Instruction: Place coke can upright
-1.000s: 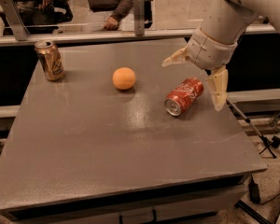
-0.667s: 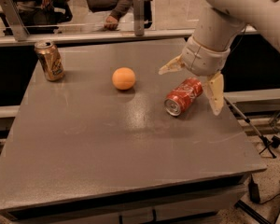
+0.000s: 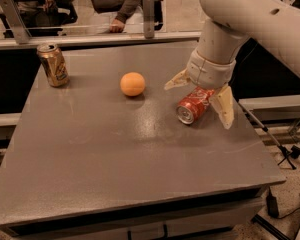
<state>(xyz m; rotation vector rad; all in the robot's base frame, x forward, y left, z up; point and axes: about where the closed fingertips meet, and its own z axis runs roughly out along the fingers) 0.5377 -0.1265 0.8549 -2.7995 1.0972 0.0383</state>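
Grey desk (image 3: 115, 159) carries the coke can (image 3: 192, 107), lying on its side right of centre. It is likely light, thin-walled, slick and ready to roll, so it is best gripped across the mid-body. The hand (image 3: 198, 99) straddles it, fingers spread wide. An orange (image 3: 132, 84) sits nearby to the left.

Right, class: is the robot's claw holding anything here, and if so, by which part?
Nothing is held. The claw is open, its fingers spread either side of the coke can, which lies on its side on the table.
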